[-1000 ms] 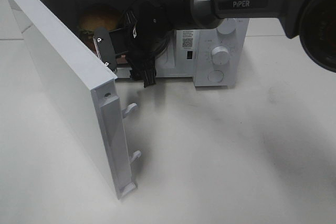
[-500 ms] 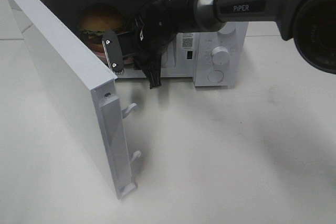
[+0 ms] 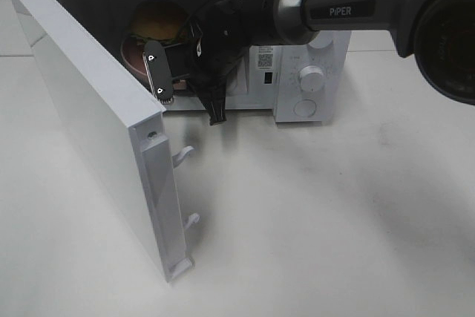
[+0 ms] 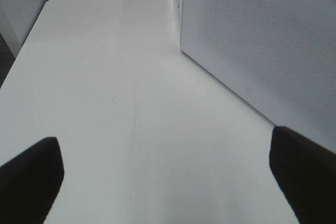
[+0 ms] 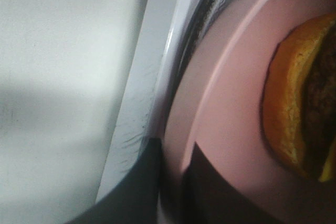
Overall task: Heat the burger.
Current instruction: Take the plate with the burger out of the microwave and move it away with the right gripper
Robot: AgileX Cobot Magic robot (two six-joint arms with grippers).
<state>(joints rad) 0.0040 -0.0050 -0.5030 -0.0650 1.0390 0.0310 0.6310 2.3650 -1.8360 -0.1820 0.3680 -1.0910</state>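
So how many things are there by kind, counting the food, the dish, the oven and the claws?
burger: 1
pink plate: 1
microwave: 1
claws: 2, left claw, right claw
Total: 5

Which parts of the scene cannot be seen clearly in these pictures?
- Burger: in the exterior high view, the right claw covers its lower layers; the right wrist view cuts it off at the frame edge.
- Pink plate: mostly hidden in the exterior high view behind the claw and the open microwave door.
- Microwave dial markings: too small to read.
- Left claw: only its dark fingertips show, in the left wrist view.
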